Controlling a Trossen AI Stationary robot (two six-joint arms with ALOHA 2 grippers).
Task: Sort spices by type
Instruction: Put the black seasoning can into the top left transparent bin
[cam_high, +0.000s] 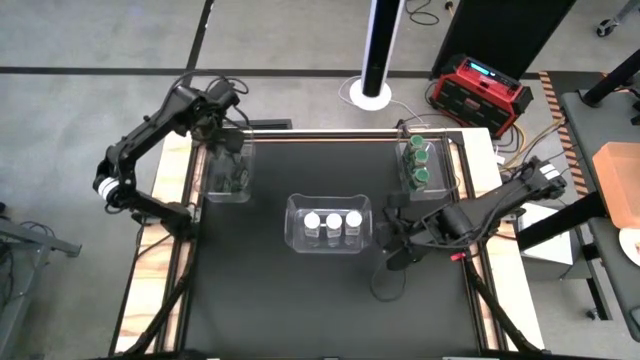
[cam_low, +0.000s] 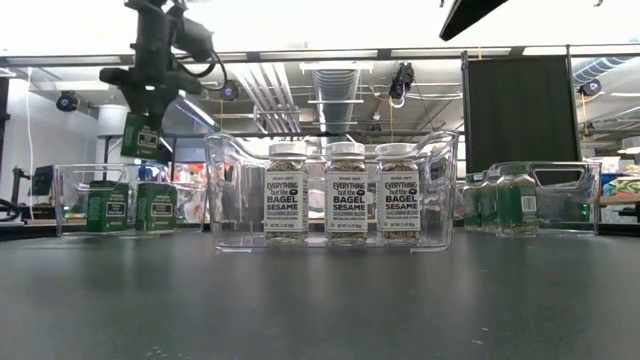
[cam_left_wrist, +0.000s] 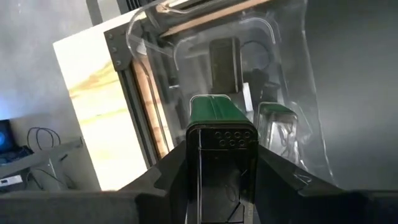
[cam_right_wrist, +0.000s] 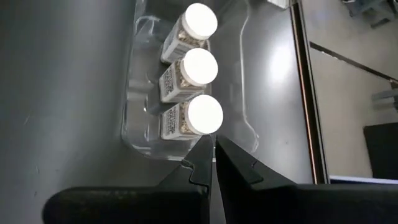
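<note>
Three white-lidded jars (cam_low: 343, 192), each labelled "EVERYTHING but the BAGEL SESAME" seasoning blend, stand upright in a row inside the clear centre bin (cam_high: 296, 232) at mid-table; glass bodies, seed mix visible above the white labels. Other labels are too small to read.

A green tin (cam_left_wrist: 219, 127), rectangular, with a dark perforated shaker top, is pinched between the fingers of the left gripper (cam_left_wrist: 221, 163). In the low view the tin (cam_low: 139, 135) hangs tilted above the clear left bin (cam_high: 243, 186), at about ten o'clock from the centre bin. Two more green tins (cam_low: 131, 206) stand upright side by side in that bin.

Green-lidded jars (cam_high: 418, 161), three in a line, occupy the clear right bin (cam_high: 404, 175) at roughly two o'clock from the centre bin.

The right gripper (cam_right_wrist: 214, 163) has its fingers pressed together, holding nothing; it sits just beside the centre bin, at about four o'clock from it, nearest the end jar of the white-lidded row (cam_right_wrist: 204, 113).

All bins rest on the black table (cam_high: 300, 300).
</note>
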